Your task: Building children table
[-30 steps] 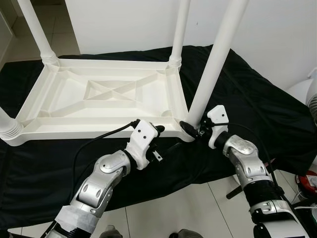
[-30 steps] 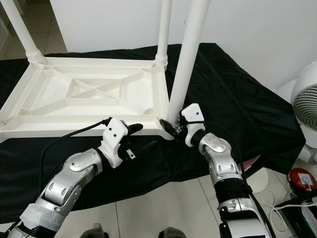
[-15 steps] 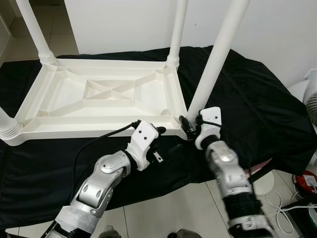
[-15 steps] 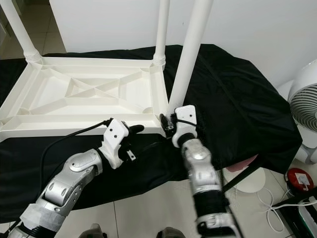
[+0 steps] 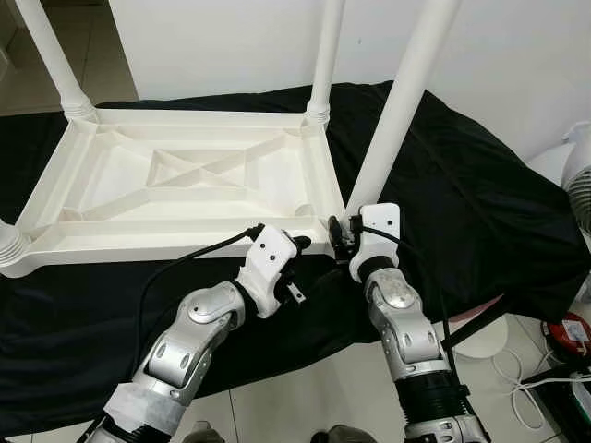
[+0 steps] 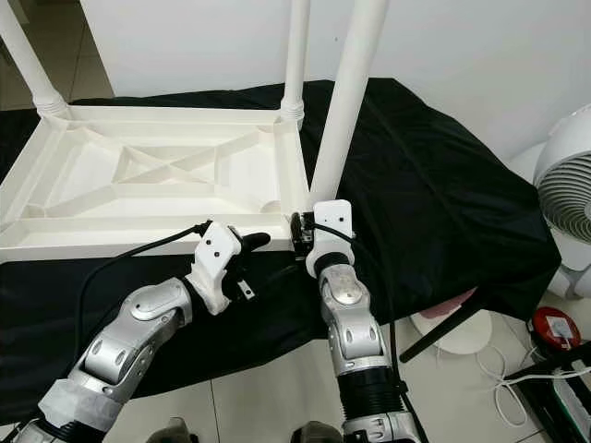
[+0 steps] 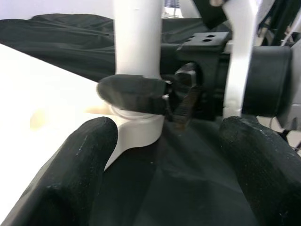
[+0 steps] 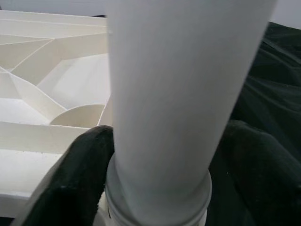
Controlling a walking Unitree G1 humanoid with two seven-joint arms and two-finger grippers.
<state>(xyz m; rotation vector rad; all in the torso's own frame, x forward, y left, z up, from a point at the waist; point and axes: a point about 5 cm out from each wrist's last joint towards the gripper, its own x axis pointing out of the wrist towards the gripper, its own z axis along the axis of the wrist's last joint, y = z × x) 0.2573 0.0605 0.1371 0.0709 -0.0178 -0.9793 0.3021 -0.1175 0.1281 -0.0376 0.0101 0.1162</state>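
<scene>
light: bright, even, soft shadows | head cams: sharp, slight bend at edges | glare: upturned white plastic tabletop (image 5: 185, 175) near blown out in left wrist cam | contrast: black cloth (image 5: 480, 194) loses fold detail | wrist cams: close black fingers (image 7: 89, 160) blurred, soft focus

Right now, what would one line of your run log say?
right claw: shut on leg base | left claw: open, beside tabletop | tabletop: upside down on cloth

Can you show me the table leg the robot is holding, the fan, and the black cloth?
table leg (image 5: 397, 111), left eye view, middle of the white tube.
fan (image 6: 565, 198), right eye view, on its round grille.
black cloth (image 5: 480, 194), left eye view, bare part right of the table.
</scene>
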